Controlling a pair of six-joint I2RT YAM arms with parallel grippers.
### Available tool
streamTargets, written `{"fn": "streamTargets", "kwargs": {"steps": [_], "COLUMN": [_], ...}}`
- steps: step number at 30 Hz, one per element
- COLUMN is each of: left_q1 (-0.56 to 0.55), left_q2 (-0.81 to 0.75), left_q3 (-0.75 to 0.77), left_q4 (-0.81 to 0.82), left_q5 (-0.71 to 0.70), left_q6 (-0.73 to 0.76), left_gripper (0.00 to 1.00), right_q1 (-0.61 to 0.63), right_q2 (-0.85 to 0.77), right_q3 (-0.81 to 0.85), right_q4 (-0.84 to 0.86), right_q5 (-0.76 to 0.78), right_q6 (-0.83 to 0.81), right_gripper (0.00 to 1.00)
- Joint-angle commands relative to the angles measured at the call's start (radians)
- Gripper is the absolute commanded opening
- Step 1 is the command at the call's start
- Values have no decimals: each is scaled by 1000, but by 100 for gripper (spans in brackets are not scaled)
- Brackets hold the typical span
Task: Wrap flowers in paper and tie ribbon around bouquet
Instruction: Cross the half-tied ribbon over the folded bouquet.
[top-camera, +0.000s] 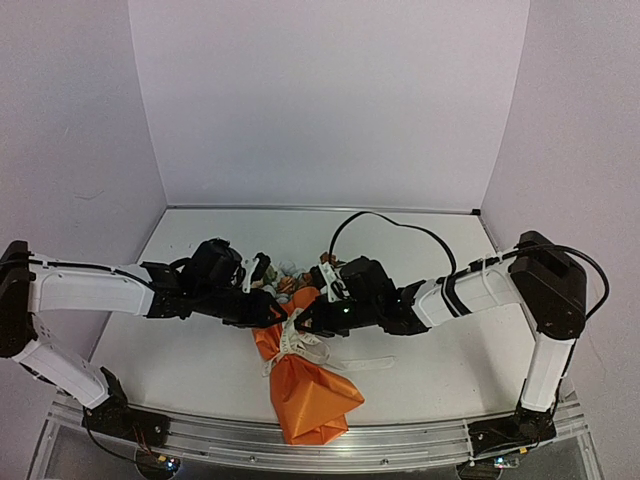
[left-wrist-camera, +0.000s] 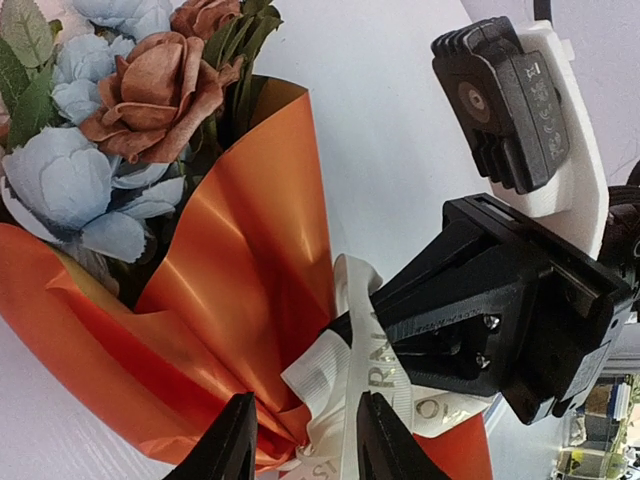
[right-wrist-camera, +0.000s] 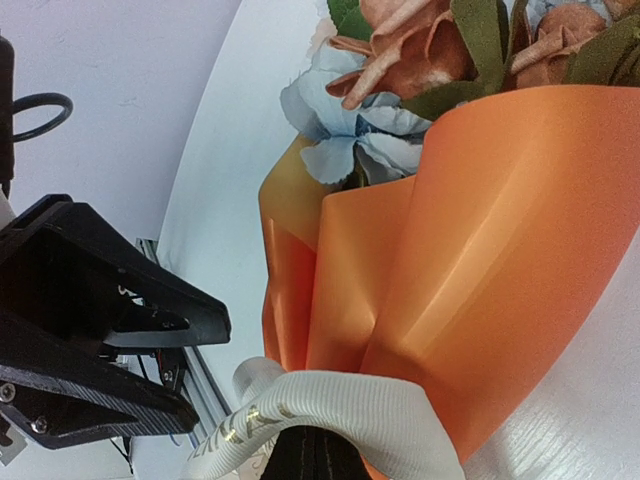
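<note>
The bouquet lies at mid-table, its orange paper cinched at the waist. Its flowers point toward the back wall. The white ribbon with gold lettering circles that waist. My left gripper is at the waist from the left, its jaws apart with ribbon and a paper fold between them. My right gripper meets it from the right, fingers together with the ribbon caught at their tip.
A loose ribbon tail trails to the right on the white table. A black cable arches behind the right arm. The metal rail runs along the near edge. Walls close in on three sides.
</note>
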Motion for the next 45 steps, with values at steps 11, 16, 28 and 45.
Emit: {"fn": "streamTargets", "kwargs": {"steps": [11, 16, 28, 45], "left_q1": [25, 34, 34, 34], "left_q2": [54, 55, 100, 127], "left_q3": [-3, -11, 16, 18], "left_q4": [117, 117, 151, 163], "left_q5": [74, 84, 140, 169], "left_q6": [-54, -62, -57, -50], "left_gripper": [33, 33, 34, 18], "right_q1": [5, 4, 4, 4], "right_q2": [7, 5, -1, -12], "right_q3": [19, 19, 20, 24], "right_q4": [22, 19, 8, -31], "right_q5": [-2, -2, -4, -2], "right_q6": [3, 1, -5, -27], "right_gripper": [0, 0, 0, 0]}}
